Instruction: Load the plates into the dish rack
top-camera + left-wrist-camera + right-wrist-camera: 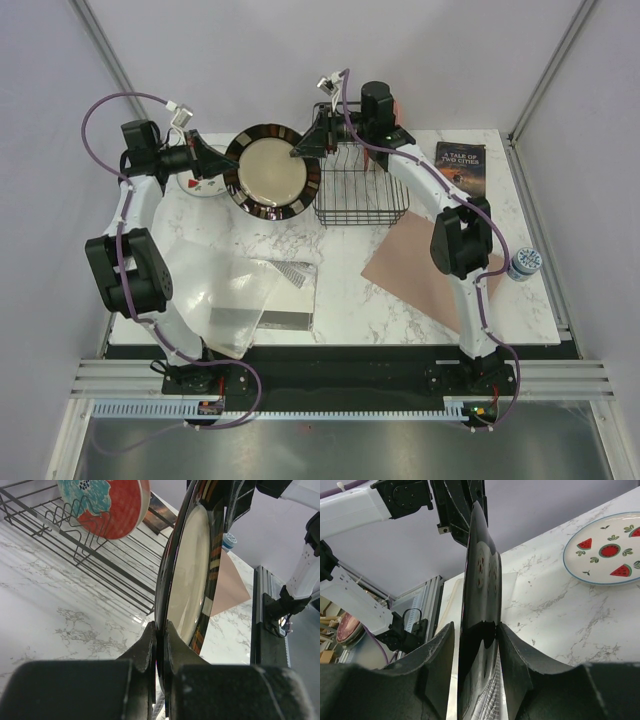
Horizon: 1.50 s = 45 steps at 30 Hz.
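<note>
With the red plate (pixel 107 502) already standing in the dish rack (pixel 362 195), the left gripper (pixel 159 635) clamped one rim and the right gripper (pixel 476 630) was still closing around the opposite rim of the brown-rimmed plate (pixel 272 172) just left of the rack, while the fruit-marked plate (pixel 605 550) lay unloaded on the far-left tabletop (pixel 350 290).

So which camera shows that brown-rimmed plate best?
The top external view: the brown-rimmed plate shows nearly its whole round face, cream centre included. The left wrist view sees it nearly edge-on; the right wrist view sees only its dark back.
</note>
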Each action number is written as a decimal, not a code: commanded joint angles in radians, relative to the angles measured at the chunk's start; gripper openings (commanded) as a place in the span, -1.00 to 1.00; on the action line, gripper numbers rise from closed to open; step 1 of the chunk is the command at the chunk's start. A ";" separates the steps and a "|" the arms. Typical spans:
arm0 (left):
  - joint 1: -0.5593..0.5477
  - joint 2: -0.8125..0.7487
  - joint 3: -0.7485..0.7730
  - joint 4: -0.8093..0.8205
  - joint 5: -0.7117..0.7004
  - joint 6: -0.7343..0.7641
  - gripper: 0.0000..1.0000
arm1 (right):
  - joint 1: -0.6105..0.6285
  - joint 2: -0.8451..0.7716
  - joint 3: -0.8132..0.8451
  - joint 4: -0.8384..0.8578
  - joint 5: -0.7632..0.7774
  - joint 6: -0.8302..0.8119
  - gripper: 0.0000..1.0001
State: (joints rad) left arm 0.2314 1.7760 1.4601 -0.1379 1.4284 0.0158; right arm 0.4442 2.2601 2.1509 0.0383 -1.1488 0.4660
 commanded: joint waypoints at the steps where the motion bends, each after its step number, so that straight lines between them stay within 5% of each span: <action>1: -0.018 -0.006 0.078 0.076 0.133 -0.080 -0.95 | 0.040 0.013 0.047 -0.021 0.001 -0.044 -0.10; 4: -0.017 -0.001 0.078 0.089 0.133 -0.089 -0.95 | 0.045 0.010 0.063 -0.113 0.021 -0.117 -0.24; 7: -0.017 0.002 0.077 0.098 0.127 -0.097 -0.95 | 0.047 0.009 0.072 -0.190 0.029 -0.164 -0.62; 8: -0.018 0.005 0.075 0.101 0.124 -0.099 -0.95 | 0.048 0.006 0.070 -0.208 0.035 -0.187 -0.91; 10: -0.017 0.005 0.074 0.104 0.101 -0.105 -0.92 | 0.048 -0.007 0.067 -0.228 0.057 -0.211 -1.00; 12: -0.017 -0.003 0.071 0.106 0.046 -0.103 -0.73 | 0.048 -0.017 0.069 -0.239 0.083 -0.239 -1.00; 13: -0.017 -0.009 0.069 0.106 -0.003 -0.099 -0.44 | 0.048 -0.030 0.072 -0.241 0.092 -0.243 -1.00; 16: -0.004 -0.047 0.057 0.103 -0.098 -0.074 -0.04 | 0.037 -0.062 0.076 -0.245 0.168 -0.251 -1.00; 21: 0.028 -0.153 0.013 0.100 -0.285 0.008 0.37 | -0.010 -0.123 0.099 -0.265 0.352 -0.265 -1.00; 25: 0.029 -0.263 -0.072 0.118 -0.524 0.041 0.60 | -0.019 -0.195 0.069 -0.250 0.671 -0.297 -1.00; 32: 0.029 -0.430 -0.265 0.182 -0.643 -0.034 0.64 | 0.005 -0.293 -0.082 -0.048 1.156 -0.283 -1.00; 33: 0.028 -0.446 -0.285 0.185 -0.657 -0.049 0.99 | 0.014 -0.300 -0.086 -0.017 1.223 -0.285 -1.00; 38: 0.028 -0.524 -0.408 0.187 -0.697 -0.082 1.00 | 0.112 -0.257 -0.025 0.037 1.671 -0.450 -1.00; 45: 0.026 -0.612 -0.510 0.184 -0.694 -0.074 0.99 | 0.186 -0.047 0.207 0.077 2.049 -0.664 -1.00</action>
State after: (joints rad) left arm 0.2611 1.2304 0.9794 0.0105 0.7456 -0.0406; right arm 0.6037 2.1609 2.1838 -0.1059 0.5892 -0.0654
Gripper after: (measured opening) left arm 0.994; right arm 0.060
